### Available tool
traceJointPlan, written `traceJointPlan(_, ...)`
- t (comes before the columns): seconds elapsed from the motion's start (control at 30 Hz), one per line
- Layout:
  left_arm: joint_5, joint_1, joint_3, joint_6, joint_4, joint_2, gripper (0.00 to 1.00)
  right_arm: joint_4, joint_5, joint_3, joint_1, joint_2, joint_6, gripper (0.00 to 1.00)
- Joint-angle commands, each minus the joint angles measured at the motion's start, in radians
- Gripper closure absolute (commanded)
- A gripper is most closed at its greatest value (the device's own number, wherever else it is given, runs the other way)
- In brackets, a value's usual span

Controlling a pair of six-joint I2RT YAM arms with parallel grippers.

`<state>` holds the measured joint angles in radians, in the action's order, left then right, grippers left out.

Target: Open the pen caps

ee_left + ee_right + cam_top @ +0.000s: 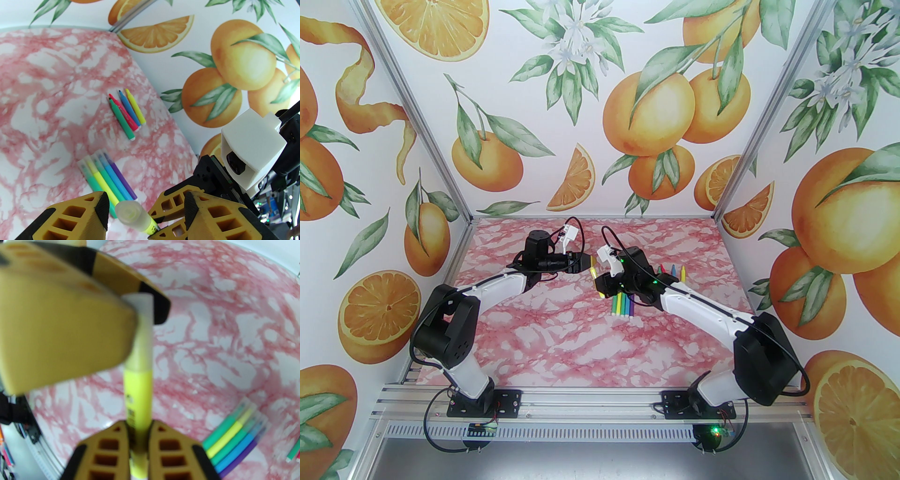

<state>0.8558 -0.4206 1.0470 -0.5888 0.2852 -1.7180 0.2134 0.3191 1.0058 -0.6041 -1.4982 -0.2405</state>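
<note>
- Nearest the arm bases, a row of five capped markers point(110, 180) is noted lying side by side on the pink-marbled tabletop point(46, 82), running from green through yellow and blue to purple. Their caps point(95, 161), clear and frosted, are all on.
- Just beyond, a yellow marker point(138, 392) is held above the tabletop. The right tool point(139, 426) is clamped narrow on its barrel.
- The frosted cap point(145, 338) is seated on that marker's far end and is straddled by the left tool point(145, 199). The jaws are set part-way wide, with a gap seen beside the cap. No firm grip can be confirmed.
- Farther back and to the right, four bare-tipped markers point(126, 112) (green, red, blue, yellow) are recorded lying together, apart from the capped row.
</note>
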Motion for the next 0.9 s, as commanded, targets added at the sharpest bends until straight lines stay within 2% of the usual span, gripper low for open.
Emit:
traceJointPlan(0.0,0.030,-0.006,0.005,-0.017,0.056,0.000,0.48,-0.040,0.020,0.026,-0.009,0.019,0.017,0.95)
traceJointPlan(0.5,0.047,-0.010,0.001,-0.040,0.088,-0.006,0.61,-0.066,-0.003,0.011,-0.009,0.030,0.026,0.97)
traceJointPlan(0.73,0.049,-0.010,0.002,-0.043,0.089,-0.009,0.83,-0.069,-0.021,0.001,-0.009,0.038,0.026,0.96)
traceJointPlan(0.87,0.050,-0.010,0.004,-0.051,0.095,-0.007,0.94,-0.074,-0.039,-0.003,-0.009,0.038,0.027,0.89)
